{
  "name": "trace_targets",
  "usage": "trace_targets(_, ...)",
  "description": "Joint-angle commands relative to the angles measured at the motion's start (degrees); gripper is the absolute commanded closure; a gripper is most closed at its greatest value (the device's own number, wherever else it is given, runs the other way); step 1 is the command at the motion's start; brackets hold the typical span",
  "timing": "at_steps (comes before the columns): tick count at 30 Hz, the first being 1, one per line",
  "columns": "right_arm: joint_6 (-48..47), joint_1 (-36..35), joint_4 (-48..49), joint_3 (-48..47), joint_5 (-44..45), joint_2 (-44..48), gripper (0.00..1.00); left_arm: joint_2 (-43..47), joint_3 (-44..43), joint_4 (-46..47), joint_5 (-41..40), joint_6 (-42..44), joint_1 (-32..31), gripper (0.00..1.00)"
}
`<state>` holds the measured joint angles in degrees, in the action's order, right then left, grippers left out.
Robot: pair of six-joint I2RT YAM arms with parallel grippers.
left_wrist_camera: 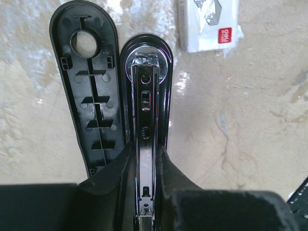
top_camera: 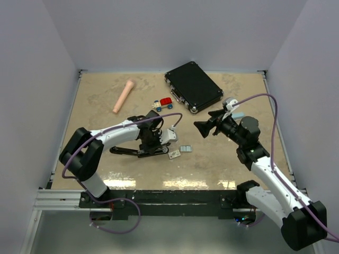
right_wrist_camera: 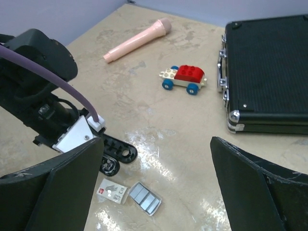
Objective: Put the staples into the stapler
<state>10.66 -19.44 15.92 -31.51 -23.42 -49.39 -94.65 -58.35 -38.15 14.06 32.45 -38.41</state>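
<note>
The black stapler (top_camera: 139, 152) lies opened flat on the table. In the left wrist view its lid (left_wrist_camera: 90, 91) lies left of its base with the bare metal staple channel (left_wrist_camera: 146, 101). My left gripper (left_wrist_camera: 146, 150) is shut on that channel from both sides (top_camera: 153, 139). The staples (right_wrist_camera: 145, 198), a small flat grey strip, lie on the table just right of the stapler (top_camera: 185, 148), next to the tiny white cardboard box (right_wrist_camera: 111, 191) (top_camera: 174, 154) (left_wrist_camera: 208, 24). My right gripper (right_wrist_camera: 156, 144) is open and empty, raised above and to the right of the staples (top_camera: 204, 128).
A pink microphone-shaped toy (top_camera: 123, 96) lies at the back left. A red and white brick car (top_camera: 163, 105) stands behind the stapler. A black case (top_camera: 193, 86) lies at the back right. White walls close in the table.
</note>
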Motion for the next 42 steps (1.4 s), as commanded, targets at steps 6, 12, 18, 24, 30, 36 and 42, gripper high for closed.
trace_targets(6, 5.9, 0.0, -8.3, -5.3, 10.2, -1.9, 0.01, -1.0, -2.7, -0.9, -2.0, 4.6, -0.5, 0.93)
trace_targets(12, 11.5, 0.0, -15.7, -10.0, 23.1, -5.0, 0.01, 0.6, -0.4, -1.1, 1.8, 6.5, -2.6, 0.92)
trace_targets(18, 13.7, 0.1, -22.3, -13.9, 33.9, -9.1, 0.01, 0.9, 0.8, -0.3, 1.1, 6.8, -3.3, 0.87)
trace_targets(24, 13.2, 0.2, -27.9, -17.7, 43.9, -12.6, 0.01, 2.7, 0.2, -0.3, 1.0, 6.9, -3.4, 0.67)
trace_targets(30, 11.1, 0.4, -34.0, -24.1, 53.2, -21.1, 0.01, 8.9, 1.6, 1.4, 0.3, 5.6, -3.4, 0.34)
trace_targets(36, 14.3, 1.6, -39.1, -30.8, 61.3, -32.9, 0.02, 19.2, 3.9, 8.5, -2.6, -1.3, -3.4, 0.08)
trace_targets(42, 24.8, 2.9, -41.0, -36.1, 63.8, -43.0, 0.03, 34.3, 15.7, 30.3, -7.2, -14.2, -3.4, 0.06)
